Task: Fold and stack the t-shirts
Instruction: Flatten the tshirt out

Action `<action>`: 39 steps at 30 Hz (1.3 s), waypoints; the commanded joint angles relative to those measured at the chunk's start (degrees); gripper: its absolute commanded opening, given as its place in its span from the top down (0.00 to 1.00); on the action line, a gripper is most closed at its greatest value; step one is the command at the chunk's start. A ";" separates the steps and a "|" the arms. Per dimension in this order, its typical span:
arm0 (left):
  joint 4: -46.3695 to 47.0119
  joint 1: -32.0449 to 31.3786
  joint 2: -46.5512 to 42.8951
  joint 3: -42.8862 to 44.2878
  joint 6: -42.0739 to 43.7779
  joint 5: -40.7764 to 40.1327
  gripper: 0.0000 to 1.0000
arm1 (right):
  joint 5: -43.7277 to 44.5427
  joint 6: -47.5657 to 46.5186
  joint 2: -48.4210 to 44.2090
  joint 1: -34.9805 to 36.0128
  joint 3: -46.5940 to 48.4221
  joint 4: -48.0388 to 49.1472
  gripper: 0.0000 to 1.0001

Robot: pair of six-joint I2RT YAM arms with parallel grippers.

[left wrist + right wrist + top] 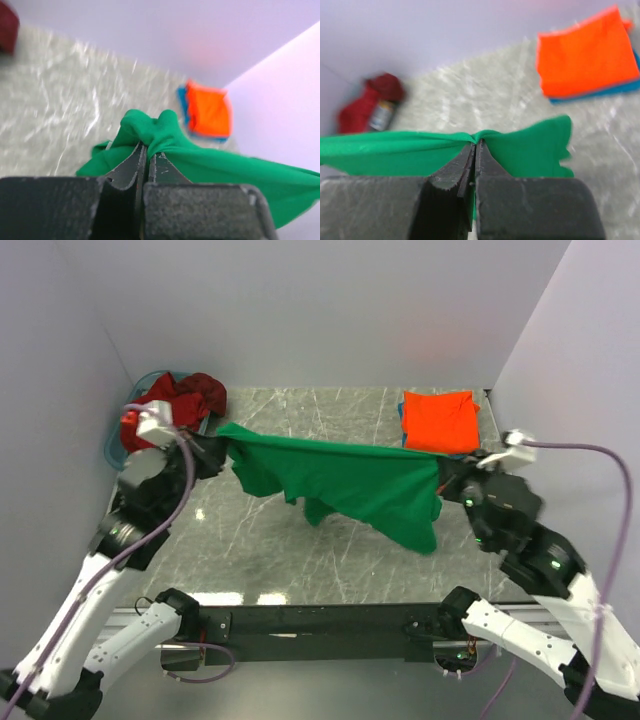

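A green t-shirt [345, 483] hangs stretched in the air between my two grippers, above the marble table. My left gripper [222, 448] is shut on its left end, seen bunched at the fingertips in the left wrist view [146, 145]. My right gripper [447, 475] is shut on its right end, pinched at the jaw tips in the right wrist view [477, 142]. The lower part of the shirt droops toward the table. A folded orange t-shirt [440, 420] lies on a folded blue one [600, 91] at the back right.
A blue basket [120, 445] at the back left holds crumpled dark red shirts [190, 395]. White walls close in the table on the left, back and right. The table's bare marble [300, 550] lies under the hanging shirt.
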 commanded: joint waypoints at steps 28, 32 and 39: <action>4.65 13.82 19.28 -3.70 -7.08 6.80 0.70 | -27.06 -7.61 19.28 -22.38 -3.91 9.71 1.00; 14.85 22.65 32.19 -5.32 -6.72 25.62 0.01 | -29.05 -9.54 40.63 -27.21 1.55 12.36 0.65; 11.44 22.92 29.43 -8.02 -6.02 26.00 0.00 | -27.55 -4.90 42.72 -27.21 1.51 11.81 0.14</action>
